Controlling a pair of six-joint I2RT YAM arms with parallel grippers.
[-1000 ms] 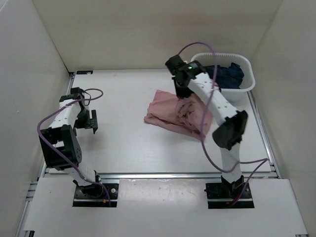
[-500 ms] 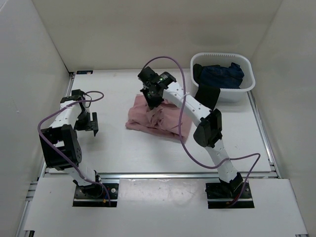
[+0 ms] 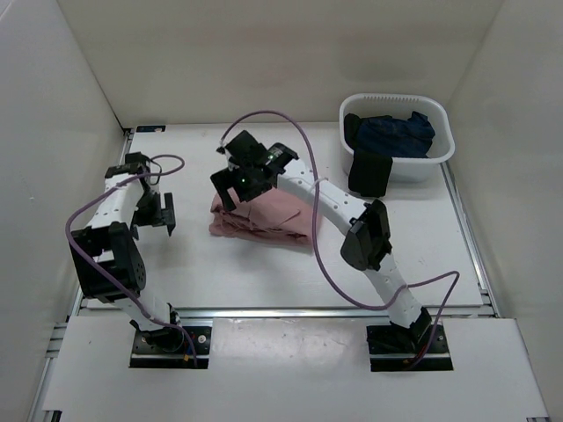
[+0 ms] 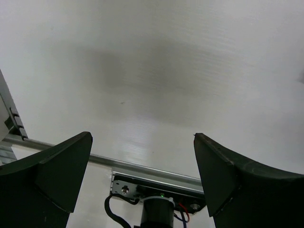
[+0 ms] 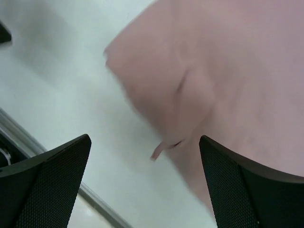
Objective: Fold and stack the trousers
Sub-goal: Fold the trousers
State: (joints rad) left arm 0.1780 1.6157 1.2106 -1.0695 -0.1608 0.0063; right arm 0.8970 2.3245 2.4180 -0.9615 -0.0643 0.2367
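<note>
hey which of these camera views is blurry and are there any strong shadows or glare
Right wrist view: the trousers look smeared and soft, while the right gripper's fingers are crisp. Left wrist view: sharp, with a broad soft shadow on the table. Top view: even light, faint shadows, no harsh glare.

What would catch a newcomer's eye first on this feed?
The bunched pink trousers lie mid-table, with the right tool open over their left end, holding nothing. A white basket at the far right corner holds a navy garment. The left tool is open at the left side, apart from the cloth.
</note>
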